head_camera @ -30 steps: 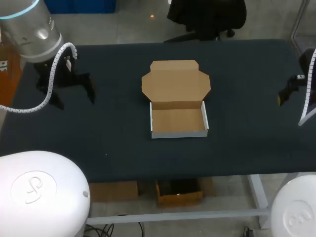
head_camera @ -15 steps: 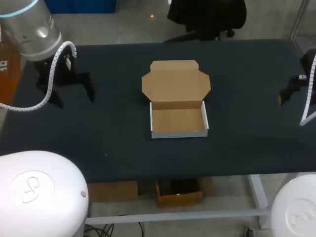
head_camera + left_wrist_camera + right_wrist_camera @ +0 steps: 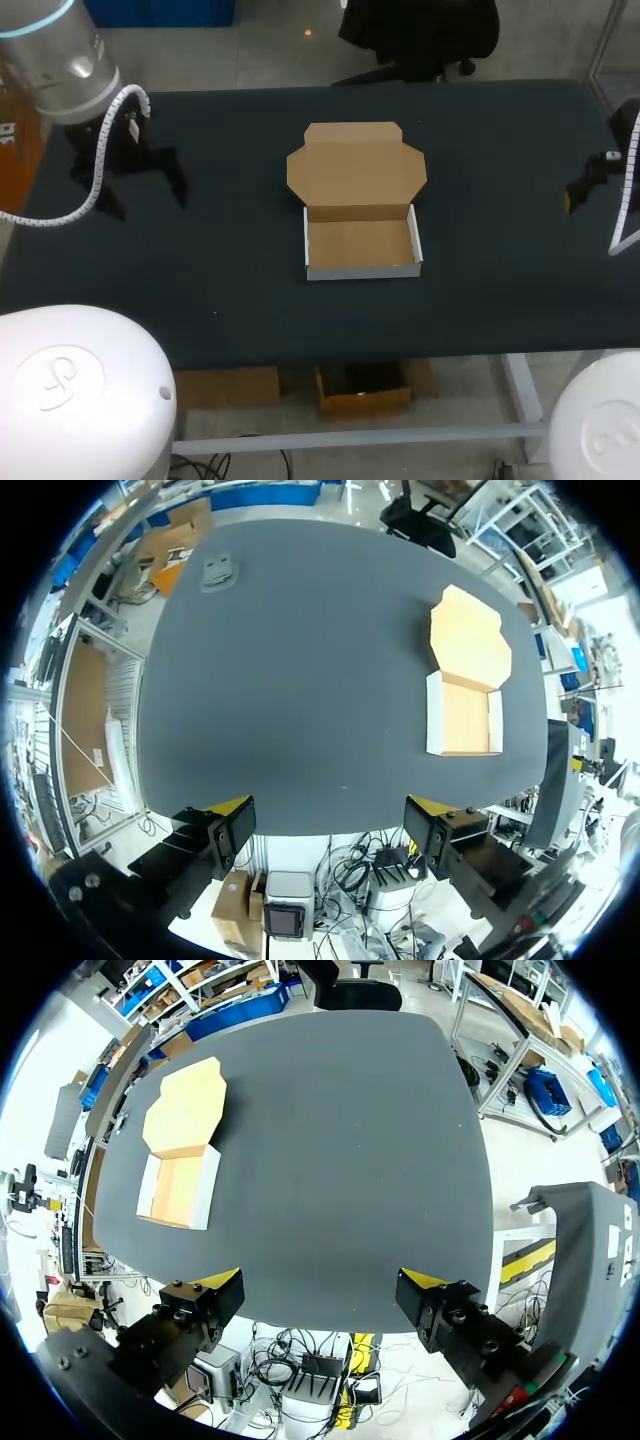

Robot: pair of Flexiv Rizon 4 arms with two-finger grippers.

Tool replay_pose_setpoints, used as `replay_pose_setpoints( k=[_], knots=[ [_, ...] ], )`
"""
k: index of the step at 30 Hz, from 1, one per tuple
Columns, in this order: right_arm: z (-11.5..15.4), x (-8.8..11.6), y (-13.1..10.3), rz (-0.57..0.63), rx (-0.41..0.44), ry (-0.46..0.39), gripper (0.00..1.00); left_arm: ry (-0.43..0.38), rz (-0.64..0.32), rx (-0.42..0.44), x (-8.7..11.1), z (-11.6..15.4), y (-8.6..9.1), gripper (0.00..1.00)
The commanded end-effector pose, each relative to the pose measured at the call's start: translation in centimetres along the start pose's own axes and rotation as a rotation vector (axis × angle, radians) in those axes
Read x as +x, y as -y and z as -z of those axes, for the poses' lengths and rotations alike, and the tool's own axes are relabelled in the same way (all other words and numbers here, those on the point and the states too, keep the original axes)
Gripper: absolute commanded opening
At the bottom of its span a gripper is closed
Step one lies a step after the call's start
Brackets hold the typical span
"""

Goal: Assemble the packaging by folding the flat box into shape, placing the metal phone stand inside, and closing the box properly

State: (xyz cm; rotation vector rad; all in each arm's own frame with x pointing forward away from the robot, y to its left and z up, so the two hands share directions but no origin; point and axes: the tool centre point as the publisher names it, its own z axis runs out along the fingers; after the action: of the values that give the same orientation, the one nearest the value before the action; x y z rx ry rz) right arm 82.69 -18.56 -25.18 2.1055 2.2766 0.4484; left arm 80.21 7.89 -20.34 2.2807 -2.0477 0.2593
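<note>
Brown cardboard forms the box (image 3: 362, 243), which stands near the middle of the desk (image 3: 250, 290), a little toward its far edge. Its outer walls are white and its inside is plain brown. The tray part is already folded into shape, with four low walls standing upright, and nothing lies in it. The lid (image 3: 356, 165) is open and leans back above the dark desk surface, joined to the far wall of the tray and pointing to the far edge.

The left gripper (image 3: 146, 197) hangs over the left part of the desk, near the far left corner and well apart from the box. Its fingers are released, spread wide, and they hold nothing. In the left wrist view, a small grey object (image 3: 218, 572) lies on the desk close to the far left corner; it is too small to tell what it is.

The right gripper (image 3: 322, 1285) is at the right edge of the desk, also well apart from the box. Its two yellow-tipped fingers stand wide apart and nothing is between them. In the head view, only a small part of this gripper shows.
</note>
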Motion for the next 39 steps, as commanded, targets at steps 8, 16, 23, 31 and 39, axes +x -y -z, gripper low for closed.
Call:
replay_pose_setpoints(
  k=[8, 16, 23, 31, 39],
  knots=[
    [0.2, 0.0, 0.0, 0.0, 0.005, -0.002, 1.0, 0.009, 0.026, -0.038, -1.6, -2.3, 2.3, 1.0],
    [0.2, 0.0, 0.0, 0.0, 0.005, -0.002, 1.0, 0.012, 0.046, -0.048, -3.1, -3.5, 3.7, 1.0],
    [0.2, 0.0, 0.0, 0.0, 0.005, -0.002, 1.0, 0.022, 0.072, -0.063, -4.5, -4.8, 4.7, 1.0],
    [0.2, 0.0, 0.0, 0.0, 0.005, -0.002, 1.0, 0.027, 0.086, -0.073, -5.8, -6.4, 5.9, 1.0],
    [0.2, 0.0, 0.0, 0.0, 0.005, -0.002, 1.0, 0.024, 0.11, -0.084, -7.1, -7.3, 7.2, 1.0]
  ],
)
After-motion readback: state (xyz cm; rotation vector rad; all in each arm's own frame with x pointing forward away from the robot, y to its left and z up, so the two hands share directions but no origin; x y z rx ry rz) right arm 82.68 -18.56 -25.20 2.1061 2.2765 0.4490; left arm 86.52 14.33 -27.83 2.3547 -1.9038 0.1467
